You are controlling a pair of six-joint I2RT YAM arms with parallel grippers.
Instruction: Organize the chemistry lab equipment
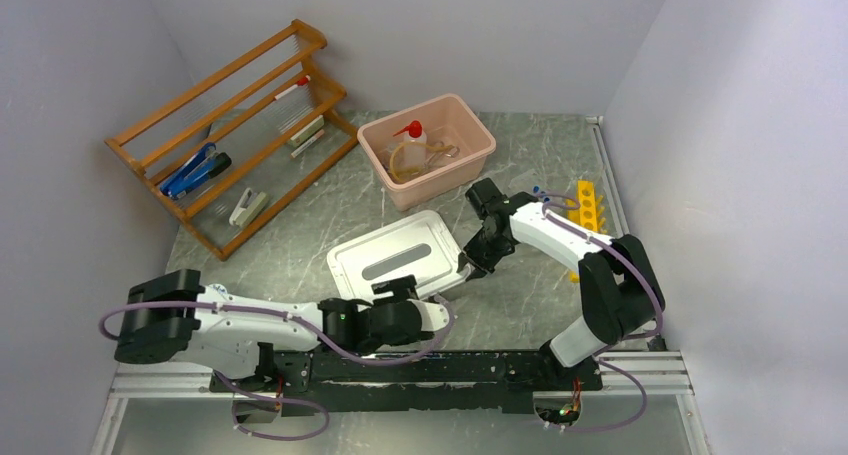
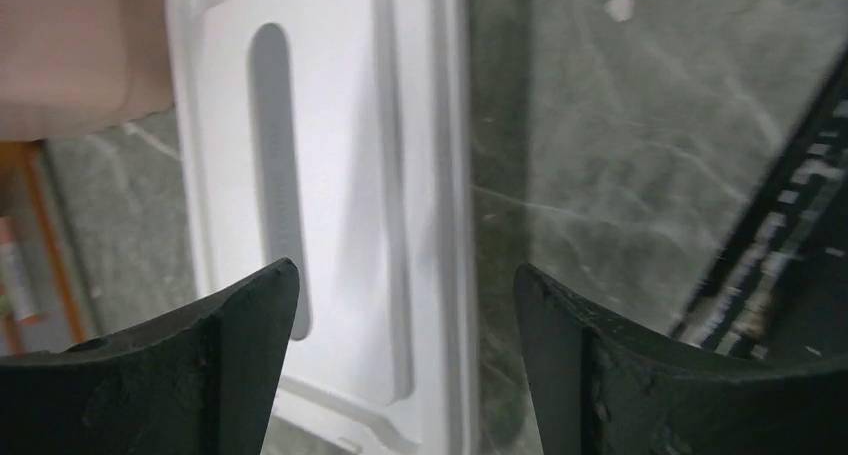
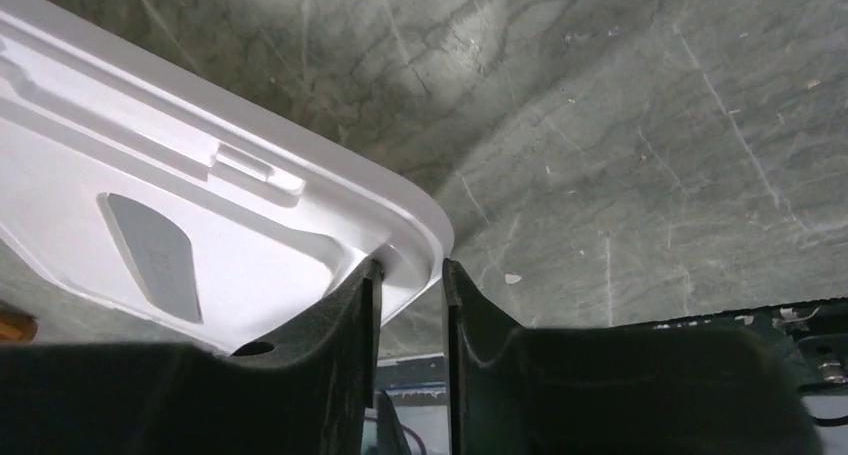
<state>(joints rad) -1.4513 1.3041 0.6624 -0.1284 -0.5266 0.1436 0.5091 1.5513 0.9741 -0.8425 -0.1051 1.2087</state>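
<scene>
The white red-capped squeeze bottle [image 1: 412,135] and tan tubing [image 1: 404,161] lie inside the pink tub [image 1: 478,125]. The yellow tube rack [image 1: 586,207] lies at the right, with blue-capped tubes [image 1: 541,190] beside it. My right gripper [image 1: 466,265] is shut on the right corner of the tub's white lid [image 1: 395,255]. The right wrist view shows the lid [image 3: 150,205] pinched between that gripper's [image 3: 410,270] fingers. My left gripper [image 1: 405,290] is open and empty at the lid's near edge. In the left wrist view the lid [image 2: 330,175] lies ahead of the left gripper [image 2: 405,285].
The orange wooden shelf rack [image 1: 230,135] stands at the back left, holding a blue and black item [image 1: 195,170] and small white pieces. Grey walls close in on the left, back and right. A black rail [image 1: 450,365] runs along the near edge.
</scene>
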